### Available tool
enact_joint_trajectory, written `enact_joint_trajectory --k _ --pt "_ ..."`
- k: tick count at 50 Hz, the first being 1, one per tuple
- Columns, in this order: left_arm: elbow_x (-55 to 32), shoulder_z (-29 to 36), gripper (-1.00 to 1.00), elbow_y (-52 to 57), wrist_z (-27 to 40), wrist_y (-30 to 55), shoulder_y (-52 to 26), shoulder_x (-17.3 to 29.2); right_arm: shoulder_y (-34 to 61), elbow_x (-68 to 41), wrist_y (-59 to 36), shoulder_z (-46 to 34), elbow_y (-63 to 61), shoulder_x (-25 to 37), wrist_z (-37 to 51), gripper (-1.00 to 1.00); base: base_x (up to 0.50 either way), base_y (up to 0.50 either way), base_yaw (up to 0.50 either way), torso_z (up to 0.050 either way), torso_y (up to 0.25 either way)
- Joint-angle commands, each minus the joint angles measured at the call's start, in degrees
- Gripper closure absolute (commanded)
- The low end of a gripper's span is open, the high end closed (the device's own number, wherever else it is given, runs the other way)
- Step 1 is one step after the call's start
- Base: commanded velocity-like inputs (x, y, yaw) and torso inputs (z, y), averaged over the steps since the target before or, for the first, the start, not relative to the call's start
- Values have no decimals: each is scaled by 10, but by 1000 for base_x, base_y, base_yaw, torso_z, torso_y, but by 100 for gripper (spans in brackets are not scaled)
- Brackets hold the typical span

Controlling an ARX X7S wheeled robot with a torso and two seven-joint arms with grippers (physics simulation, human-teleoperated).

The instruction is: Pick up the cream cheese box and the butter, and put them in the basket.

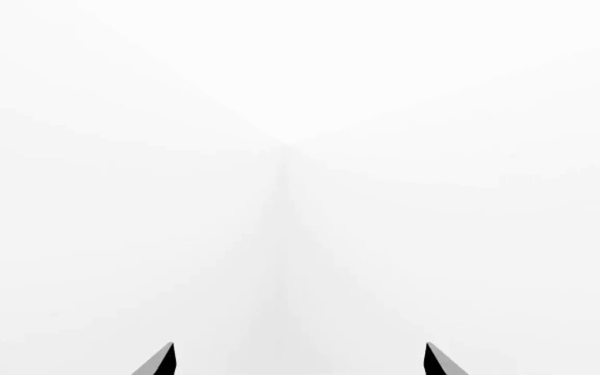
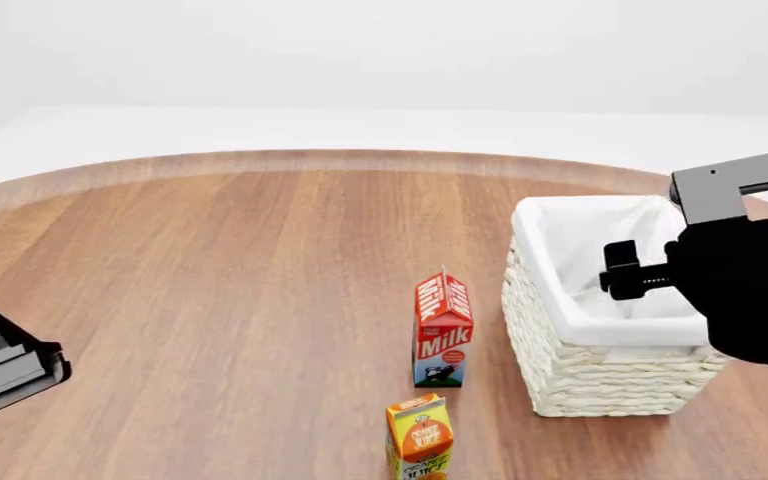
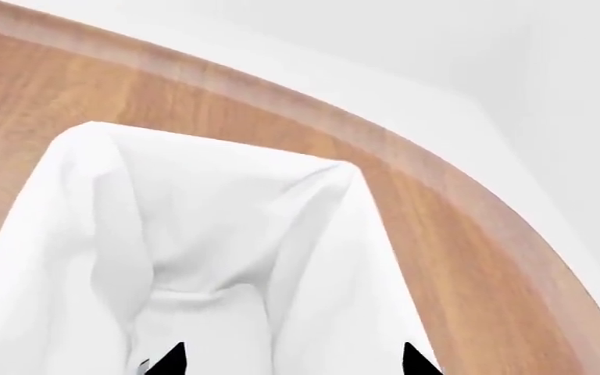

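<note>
Room: plain white walls. Tabletop (image 2: 224, 280): round, wood-grain. Basket (image 2: 584, 370): square white wicker, cloth-lined, at right. Right claw (image 3: 290, 363): above basket, tips spread, holding nothing. Left claw (image 1: 300, 361): tips spread, holding nothing. Milk carton (image 2: 443, 328); juice carton (image 2: 419, 436).

Wooden table (image 2: 224, 280) carries basket (image 2: 598, 375), milk carton (image 2: 443, 330), juice carton (image 2: 420, 435)

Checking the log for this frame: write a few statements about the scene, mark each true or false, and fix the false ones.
1. The right gripper is over the basket. True.
2. The milk carton lies on its side. False: it stands upright.
3. The orange juice carton is inside the basket. False: it stands on the table, nearer the robot than the milk carton.
4. The left gripper holds nothing. True: its fingers are spread against a blank background.
</note>
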State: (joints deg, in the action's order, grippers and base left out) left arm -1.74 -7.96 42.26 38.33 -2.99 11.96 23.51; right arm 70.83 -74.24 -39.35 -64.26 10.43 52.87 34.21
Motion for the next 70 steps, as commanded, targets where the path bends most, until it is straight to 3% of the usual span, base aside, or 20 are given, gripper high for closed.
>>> enact_joint_trajectory --k 1,36,51,57,63,70 --pt "4 -14 -100 -4 -12 1 -1 -10 3 6 -6 16 -32 3 -1 -100 0 0 0 0 0" --pt "-1 -17 -100 1 -8 1 1 -6 29 -115 -19 87 -430 200 122 -100 0 0 0 0 0" --pt "-1 -20 -100 4 -6 -2 7 -5 19 -146 14 99 -616 232 171 -100 0 0 0 0 0" --pt "0 -17 -100 3 -5 -3 8 -5 26 -165 13 101 -670 221 190 -100 0 0 0 0 0" --pt "-1 -18 -100 0 -4 -7 10 -6 28 -196 -13 105 -704 156 218 -100 0 0 0 0 0" --pt "-1 -17 -100 -3 -4 -10 12 -6 -69 -231 -114 236 -704 55 250 -100 0 0 0 0 0"
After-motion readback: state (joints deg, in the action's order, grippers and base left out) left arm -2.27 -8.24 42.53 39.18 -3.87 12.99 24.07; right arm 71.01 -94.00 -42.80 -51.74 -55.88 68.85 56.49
